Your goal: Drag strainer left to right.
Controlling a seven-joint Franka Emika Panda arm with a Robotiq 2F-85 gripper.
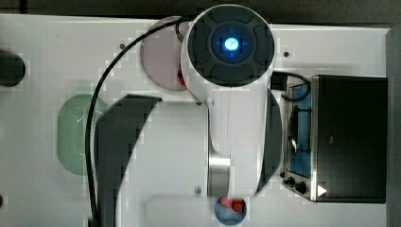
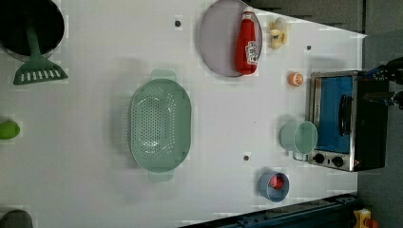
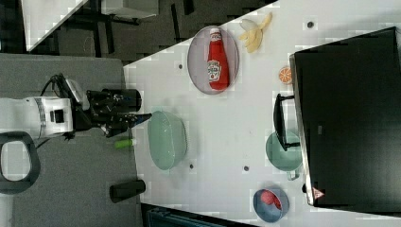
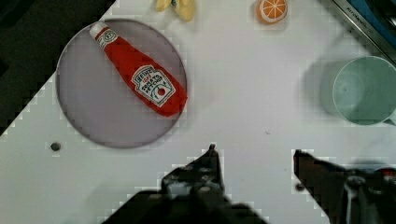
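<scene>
The strainer is a pale green oval colander with many small holes and a tab handle at each end; it sits upright on the white table, toward the left view's left of centre. In the top view the strainer lies at the left, partly behind the arm. In the right view my gripper hangs beside the upper-left end of the strainer; it is well above the rim, not touching it. The wrist view shows my gripper open, with bare table between its dark fingers.
A black toaster oven stands at the left view's right, a mint green cup in front of it. A grey plate holds a ketchup bottle. A blue bowl, an orange slice and a green spatula lie around.
</scene>
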